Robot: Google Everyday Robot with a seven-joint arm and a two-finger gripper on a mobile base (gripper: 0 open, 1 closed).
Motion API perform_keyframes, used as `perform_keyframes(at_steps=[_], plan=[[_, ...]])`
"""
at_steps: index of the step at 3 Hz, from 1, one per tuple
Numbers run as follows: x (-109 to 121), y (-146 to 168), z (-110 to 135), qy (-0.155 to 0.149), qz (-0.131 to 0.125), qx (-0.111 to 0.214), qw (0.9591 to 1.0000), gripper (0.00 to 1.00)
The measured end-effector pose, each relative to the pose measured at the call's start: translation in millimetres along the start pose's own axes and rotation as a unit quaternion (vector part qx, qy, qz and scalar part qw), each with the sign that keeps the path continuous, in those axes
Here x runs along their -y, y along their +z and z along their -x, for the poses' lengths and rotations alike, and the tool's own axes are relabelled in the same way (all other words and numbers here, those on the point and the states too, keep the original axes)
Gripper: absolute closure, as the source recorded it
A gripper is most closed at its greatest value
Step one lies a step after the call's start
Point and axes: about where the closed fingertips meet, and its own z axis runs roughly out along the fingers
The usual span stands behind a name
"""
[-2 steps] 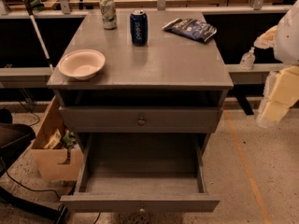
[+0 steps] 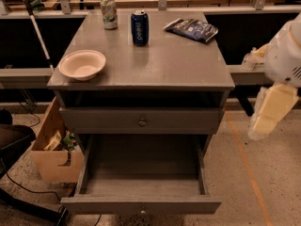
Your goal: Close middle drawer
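Note:
The grey cabinet (image 2: 141, 60) stands in the middle of the camera view. Its middle drawer (image 2: 141, 205) is pulled far out toward me and its inside is empty. Its flat front is at the bottom edge of the view, with the knob barely showing. Above it, the top drawer (image 2: 142, 121) with a round knob is closed. The lowest drawer is hidden under the open one. My gripper (image 2: 270, 109), cream-coloured below a white arm, hangs in the air to the right of the cabinet, level with the top drawer and apart from everything.
On the cabinet top are a white bowl (image 2: 82, 64), a blue can (image 2: 139, 27), a pale can (image 2: 109, 12) and a dark snack bag (image 2: 192, 29). A cardboard box (image 2: 49, 159) with items stands on the floor at the left. Shelving runs behind.
My arm and gripper have moved slightly down and to the left, toward the cabinet's right side. The drawers have not moved.

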Motion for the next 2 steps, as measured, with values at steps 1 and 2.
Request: perform_keyframes(at_steps=[1,2], plan=[[-21,89,-12,0.019,0.035,0.018,0.9990,0.00],[-31,123,-18,0.023,0.037,0.018,0.9989,0.00]])
